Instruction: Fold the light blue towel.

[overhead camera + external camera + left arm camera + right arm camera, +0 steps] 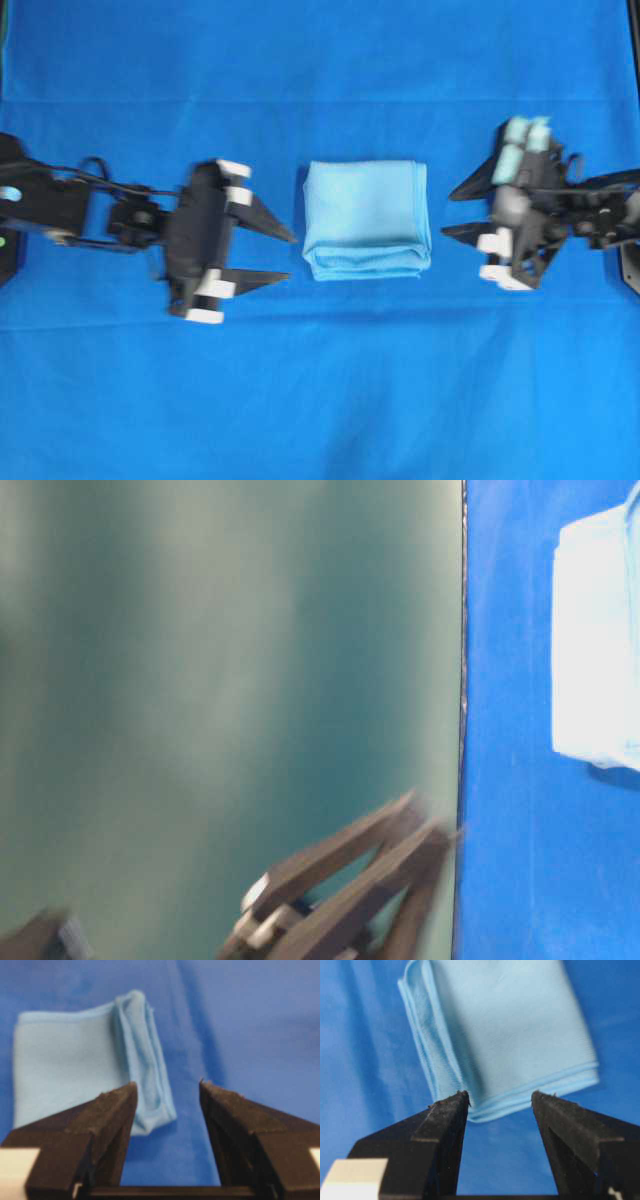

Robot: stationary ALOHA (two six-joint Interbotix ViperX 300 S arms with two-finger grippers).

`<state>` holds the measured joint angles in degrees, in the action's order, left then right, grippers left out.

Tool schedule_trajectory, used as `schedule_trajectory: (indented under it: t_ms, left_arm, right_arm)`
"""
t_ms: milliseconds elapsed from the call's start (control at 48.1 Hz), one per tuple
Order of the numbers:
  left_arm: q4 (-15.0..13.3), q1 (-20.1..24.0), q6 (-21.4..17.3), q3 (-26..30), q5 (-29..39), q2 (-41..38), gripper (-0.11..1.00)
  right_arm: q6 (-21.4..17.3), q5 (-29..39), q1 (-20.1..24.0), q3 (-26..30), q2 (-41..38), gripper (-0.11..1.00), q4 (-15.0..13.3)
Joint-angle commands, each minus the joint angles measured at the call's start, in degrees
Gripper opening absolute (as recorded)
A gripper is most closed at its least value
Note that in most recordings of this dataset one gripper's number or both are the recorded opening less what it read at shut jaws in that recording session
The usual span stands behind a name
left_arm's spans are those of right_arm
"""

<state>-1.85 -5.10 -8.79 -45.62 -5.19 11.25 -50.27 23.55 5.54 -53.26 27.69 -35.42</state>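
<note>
While the light blue towel (pixel 366 219) is lying folded into a compact square at the centre of the dark blue table cloth (pixel 320 400), the left gripper (pixel 283 258) at nine o'clock and the right gripper (pixel 456 212) at three o'clock are both standing apart and empty, suggesting the folding looks finished and only withdrawing remains.

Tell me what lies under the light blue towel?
The light blue towel, folded into several layers, lies on the dark blue table cloth, which shows all around it. Whatever is directly beneath it or between its folds is covered and cannot be seen.
</note>
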Motion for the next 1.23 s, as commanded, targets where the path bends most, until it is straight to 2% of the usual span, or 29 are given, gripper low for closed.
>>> schedule_trajectory:
  t_ms: [0,166,270,520,707,832,1040,1206]
  left_arm:
    - [0.1,0.4,-0.1,-2.1,-0.1,6.4,0.45]
    - [0.1,2.5,0.0,-8.1,-0.2,17.7,0.45]
    - [0.1,4.0,0.1,-11.7,-0.4,24.3,0.45]
    - [0.1,5.9,0.1,-18.3,2.9,40.2,0.45]
    - [0.0,8.0,0.9,-25.8,3.8,51.0,0.45]
    - [0.0,8.3,2.1,-28.8,5.1,56.1,0.45]
    - [0.0,8.3,3.8,-30.7,6.8,58.5,0.45]
    - [0.0,8.3,3.9,-30.8,6.8,58.4,0.45]
  right_arm:
    - [0.1,0.5,0.2,-1.0,6.0,0.58,-1.6]
    - [0.2,1.1,0.2,-3.5,17.0,0.58,-4.2]
    - [0.3,2.8,0.2,-5.2,23.1,0.58,-7.1]
    - [0.2,5.4,0.1,-9.6,33.5,0.58,-11.7]
    - [-0.4,3.5,-0.9,-13.9,38.8,0.58,-12.8]
    - [-0.6,2.8,-2.5,-16.3,40.2,0.58,-12.7]
    - [-1.3,-1.9,-5.8,-19.0,40.2,0.58,-12.6]
    - [-1.3,-3.3,-6.4,-19.2,39.8,0.58,-12.6]
